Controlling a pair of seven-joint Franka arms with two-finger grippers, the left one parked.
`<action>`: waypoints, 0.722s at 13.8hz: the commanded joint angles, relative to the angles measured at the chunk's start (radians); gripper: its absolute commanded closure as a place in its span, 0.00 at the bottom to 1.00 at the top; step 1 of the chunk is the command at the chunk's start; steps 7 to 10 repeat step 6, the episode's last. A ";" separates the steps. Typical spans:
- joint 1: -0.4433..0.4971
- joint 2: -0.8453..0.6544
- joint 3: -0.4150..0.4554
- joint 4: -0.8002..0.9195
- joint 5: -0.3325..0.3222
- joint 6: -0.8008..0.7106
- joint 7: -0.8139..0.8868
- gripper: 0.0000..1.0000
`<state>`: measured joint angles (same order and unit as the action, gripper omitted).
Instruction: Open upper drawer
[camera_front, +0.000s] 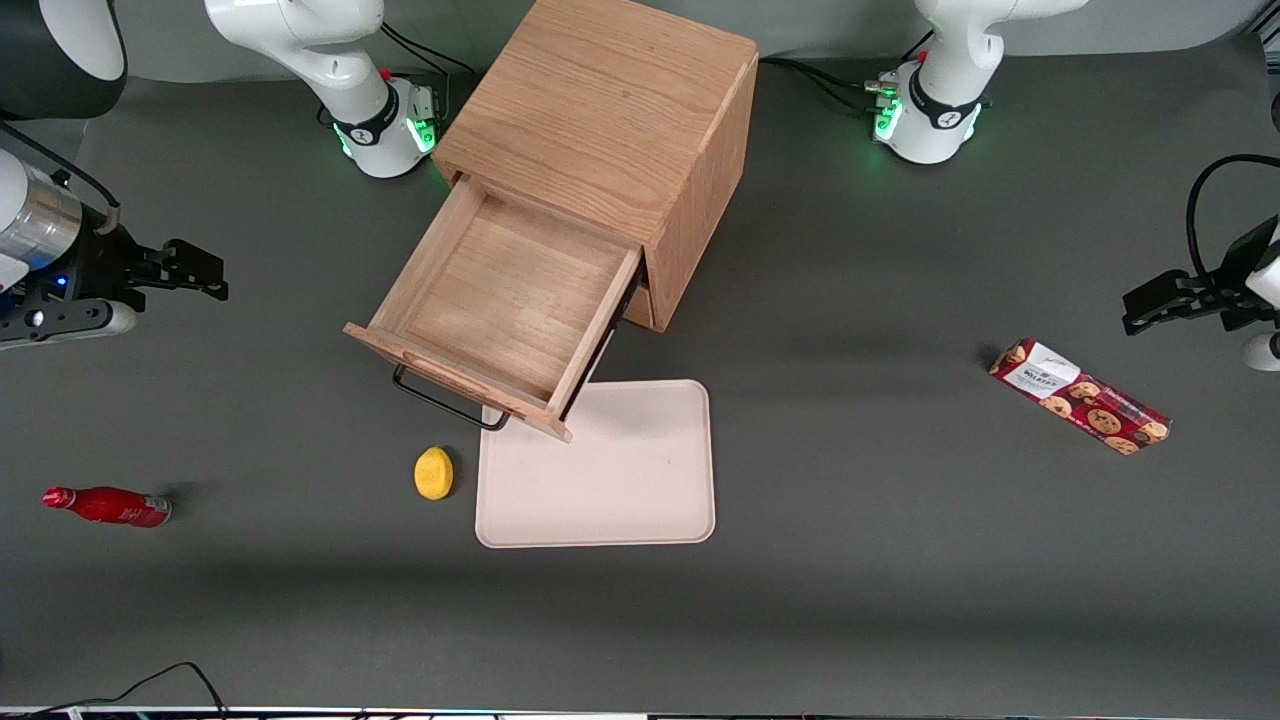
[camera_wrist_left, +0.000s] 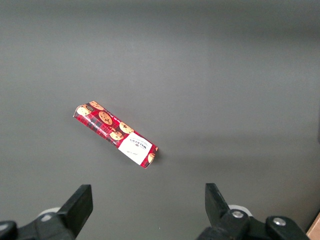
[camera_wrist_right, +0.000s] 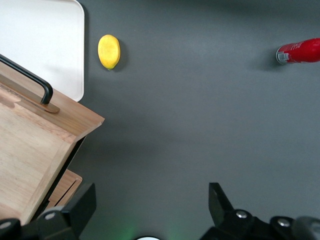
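The upper drawer (camera_front: 505, 305) of the oak cabinet (camera_front: 610, 130) stands pulled far out, its shallow wooden tray bare inside. Its thin black wire handle (camera_front: 445, 402) hangs over the edge of the beige tray. The drawer's corner and handle also show in the right wrist view (camera_wrist_right: 35, 130). My gripper (camera_front: 200, 275) hovers above the table toward the working arm's end, well clear of the drawer. It is open and empty, with the fingers (camera_wrist_right: 80, 207) wide apart over bare table. The lower drawer is hidden under the upper one.
A beige tray (camera_front: 620, 480) lies on the table in front of the cabinet, partly under the open drawer. A yellow lemon (camera_front: 433, 472) sits beside it. A red bottle (camera_front: 108, 505) lies toward the working arm's end. A red cookie box (camera_front: 1080, 396) lies toward the parked arm's end.
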<state>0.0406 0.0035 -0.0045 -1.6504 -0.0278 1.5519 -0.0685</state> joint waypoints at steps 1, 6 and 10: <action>-0.014 0.010 0.003 0.015 -0.006 -0.001 0.027 0.00; -0.010 0.036 0.003 0.066 -0.009 -0.035 0.026 0.00; -0.010 0.036 0.003 0.066 -0.009 -0.035 0.026 0.00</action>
